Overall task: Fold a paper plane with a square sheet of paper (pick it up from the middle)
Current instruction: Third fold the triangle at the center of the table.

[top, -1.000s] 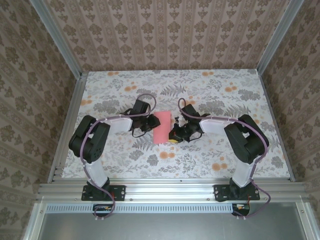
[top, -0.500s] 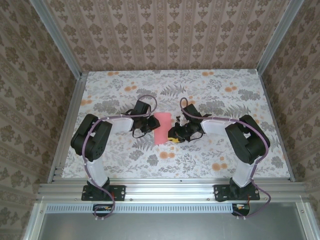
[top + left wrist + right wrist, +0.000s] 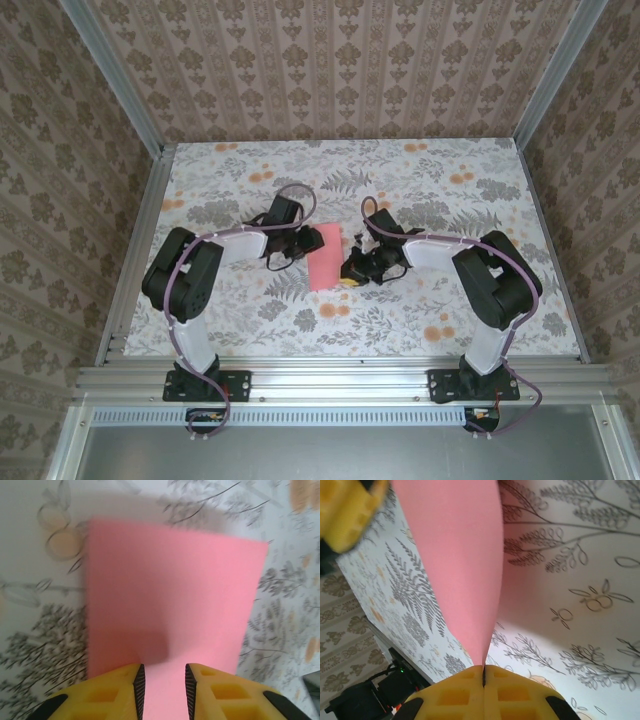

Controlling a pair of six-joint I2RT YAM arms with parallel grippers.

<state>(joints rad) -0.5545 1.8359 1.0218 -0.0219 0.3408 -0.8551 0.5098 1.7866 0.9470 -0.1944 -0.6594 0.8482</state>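
At the top view's centre sits the square sheet of paper (image 3: 325, 257). The right gripper (image 3: 484, 669) pinches its raised edge, jaws closed; the left gripper (image 3: 162, 682) stands narrowly parted over it. Probably early work: no nose folds, no dart yet.

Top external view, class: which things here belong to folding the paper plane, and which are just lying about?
Belong to the job:
thin pink-red sheet of paper
right arm's yellow fingers, shut on the sheet's edge
left arm's yellow fingers, open over the sheet

Just there:
flower-printed table top
patterned walls
metal frame rail
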